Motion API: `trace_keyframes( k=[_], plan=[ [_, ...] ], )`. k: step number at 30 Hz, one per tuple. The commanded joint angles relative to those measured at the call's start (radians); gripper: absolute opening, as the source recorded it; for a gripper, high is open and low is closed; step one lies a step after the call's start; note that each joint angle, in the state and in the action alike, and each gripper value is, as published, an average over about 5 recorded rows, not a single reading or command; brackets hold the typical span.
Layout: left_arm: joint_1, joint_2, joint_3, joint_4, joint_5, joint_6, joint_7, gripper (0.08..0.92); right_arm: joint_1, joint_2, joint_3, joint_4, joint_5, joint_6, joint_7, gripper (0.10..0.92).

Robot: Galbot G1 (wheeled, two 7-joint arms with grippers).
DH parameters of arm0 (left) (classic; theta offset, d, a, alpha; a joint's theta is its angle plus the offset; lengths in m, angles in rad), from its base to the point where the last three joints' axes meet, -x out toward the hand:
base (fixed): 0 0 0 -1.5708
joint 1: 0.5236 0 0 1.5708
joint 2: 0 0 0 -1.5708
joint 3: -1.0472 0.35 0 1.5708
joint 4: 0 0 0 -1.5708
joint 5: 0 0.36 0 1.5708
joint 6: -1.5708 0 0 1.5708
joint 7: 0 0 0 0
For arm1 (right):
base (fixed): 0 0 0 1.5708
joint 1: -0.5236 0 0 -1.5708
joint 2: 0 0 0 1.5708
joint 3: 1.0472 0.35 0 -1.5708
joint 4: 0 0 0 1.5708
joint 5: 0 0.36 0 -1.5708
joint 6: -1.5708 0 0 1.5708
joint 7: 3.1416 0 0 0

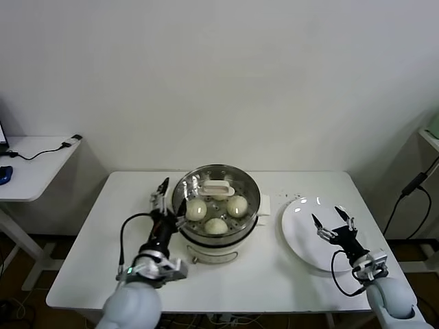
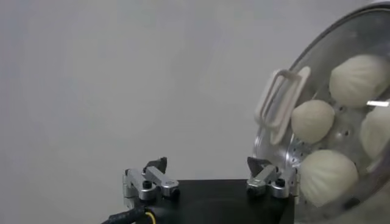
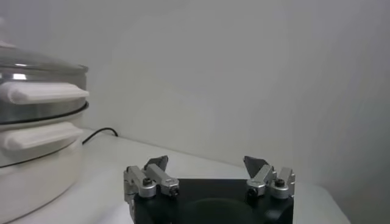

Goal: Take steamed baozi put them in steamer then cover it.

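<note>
From where I stand the job looks finished: the steamed baozi (image 1: 216,209) sit inside the steamer (image 1: 217,241) at the middle of the table (image 1: 82,267), and the glass cover (image 1: 241,184) with its white handle (image 1: 218,187) rests on top. The white plate (image 1: 298,240) at three o'clock of the pot is bare. The left gripper (image 1: 166,195) stands just beside the pot at nine o'clock, jaws wide and empty. The right gripper (image 1: 332,218) hovers over the plate, jaws wide too. Only pulling both arms back seems left.
</note>
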Motion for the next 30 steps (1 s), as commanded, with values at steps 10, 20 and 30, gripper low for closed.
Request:
trace_keyframes(
  k=[10, 20, 30],
  plan=[
    [0.311, -0.230, -0.572, 0.171, -1.018, -0.449, -0.002, 0.823, -0.065, 0.062, 0.036, 0.097, -0.028, -0.004, 0.029, 0.823],
    [0.317, -0.246, -0.563, 0.188, -1.006, -0.430, 0.006, 0.823, -0.086, 0.084, 0.065, 0.100, -0.005, 0.005, 0.039, 0.823],
    [0.312, -0.258, -0.562, 0.178, -0.970, -0.433, 0.024, 0.823, -0.083, 0.090, 0.079, 0.091, -0.003, 0.008, 0.034, 0.823]
  ],
)
